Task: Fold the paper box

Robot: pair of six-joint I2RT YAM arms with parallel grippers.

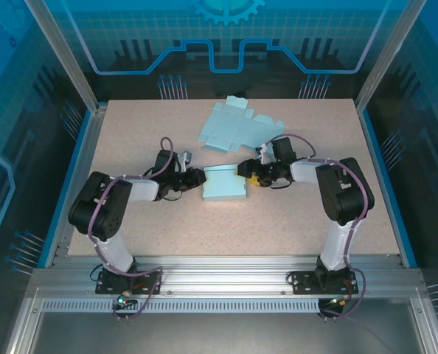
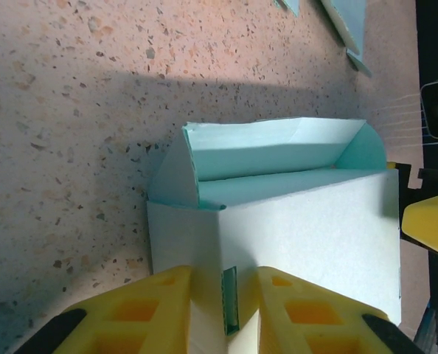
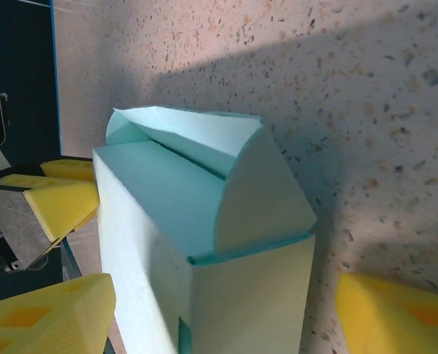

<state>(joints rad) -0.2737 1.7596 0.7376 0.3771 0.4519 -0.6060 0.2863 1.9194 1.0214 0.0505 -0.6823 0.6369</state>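
One part-folded paper box point(image 1: 225, 186) sits on the table point(image 1: 145, 133), about at its middle. It stands up as a hollow sleeve, pale blue-green inside and whitish outside. Its open mouth faces the table's far edge. A rounded flap point(image 3: 259, 184) stands at each end of that mouth, and a straight flap stands behind it. From above the box looks close to square. Its slightly longer side runs across, from one gripper to the other.

Two grippers meet the box, one at each end. The left gripper point(image 1: 197, 177) is at the box's left end. Its two yellow fingers point(image 2: 138, 310) sit close together with a gap between them at the box's corner, so it is not grasping the box. The right gripper point(image 1: 247, 175) is at the box's right end. Its fingers point(image 3: 49, 317) are spread wide on either side of the box's corner point(image 3: 167, 214), and one of them stands visibly clear of the card, so it is released.

Beyond the box's open mouth, toward the far edge, flat cut card point(image 1: 232, 125) of the same colour lies unfolded. I cannot tell whether it is one sheet or two overlapping.
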